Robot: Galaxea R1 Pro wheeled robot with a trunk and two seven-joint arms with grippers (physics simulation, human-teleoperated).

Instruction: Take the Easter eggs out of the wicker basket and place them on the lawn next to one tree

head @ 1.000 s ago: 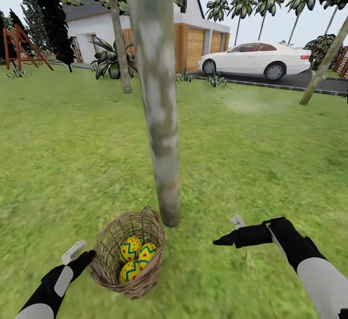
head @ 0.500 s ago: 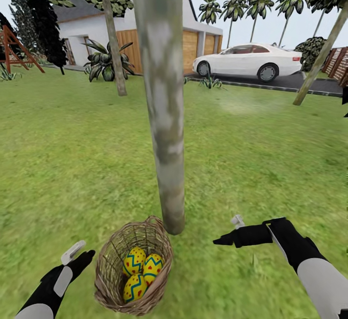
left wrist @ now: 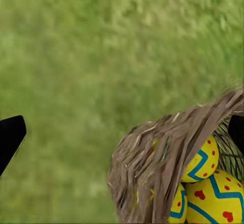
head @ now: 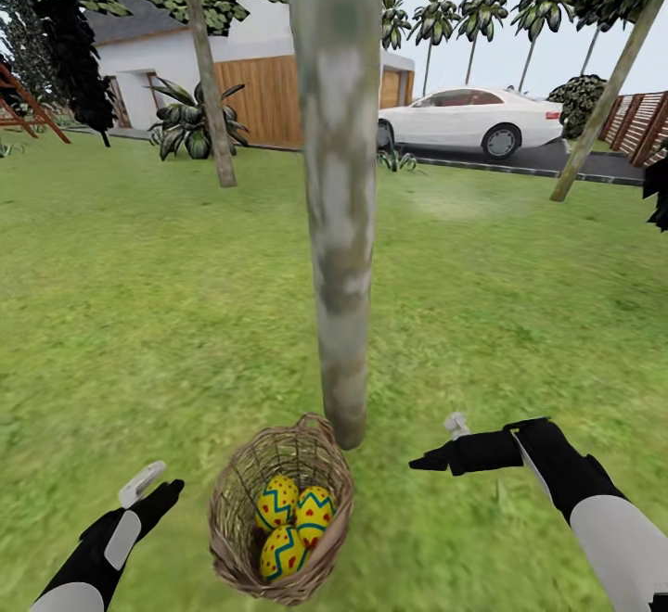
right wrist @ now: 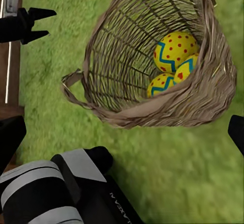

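Left tool [head: 165,493] hangs near the wicker basket [head: 234,538], right tool [head: 429,461] across open lawn [head: 510,315]; both jaw gaps unreadable. Three Easter eggs [head: 295,524] sit inside, beside the tree [head: 341,223].

Head camera downward over lawn [head: 139,297]; both wrist cameras close on wicker basket [right wrist: 152,107].

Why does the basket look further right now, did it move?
No. The basket sits by the tree as before; both slid right together, so the camera shifted left.
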